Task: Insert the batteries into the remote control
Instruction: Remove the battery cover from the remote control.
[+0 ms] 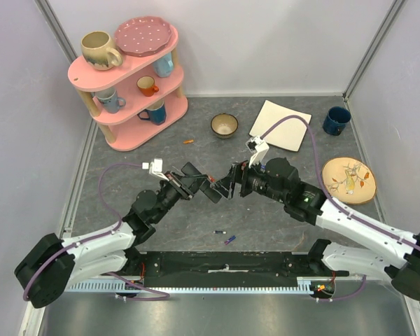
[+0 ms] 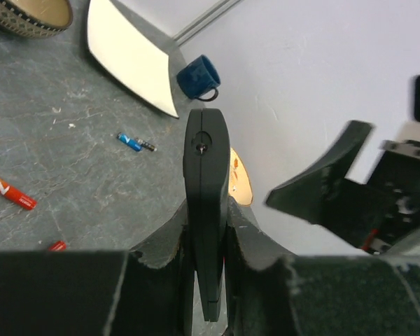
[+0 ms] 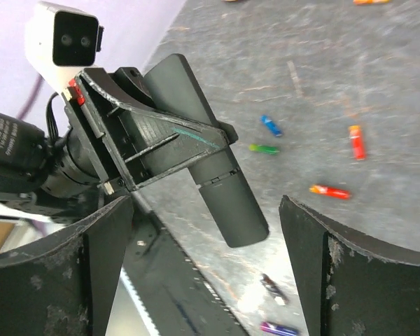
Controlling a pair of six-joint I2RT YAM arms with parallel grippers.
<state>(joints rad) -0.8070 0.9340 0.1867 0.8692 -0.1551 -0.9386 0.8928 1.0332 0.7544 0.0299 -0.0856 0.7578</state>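
Top external shows a pink shelf [image 1: 84, 72] carrying mugs [image 1: 101, 49] and a spotted plate [image 1: 143, 35]. A small bowl [image 1: 225, 125] and a blue mug [image 1: 336, 120] stand on the surface [image 1: 266, 224]; their contents cannot be told. All three views show the left hand [image 2: 207, 255] clamped on the remote control [image 2: 206, 161], held edge-up above the surface. The right wrist view shows the right hand [image 3: 204, 210] with fingers wide apart, and batteries [image 3: 264, 148] scattered loose on the surface.

the remote control [image 2: 206, 175] has its lower end sticking out of the left gripper [image 2: 208, 238]; the bowl [image 2: 28, 17] is cut off by the top edge.
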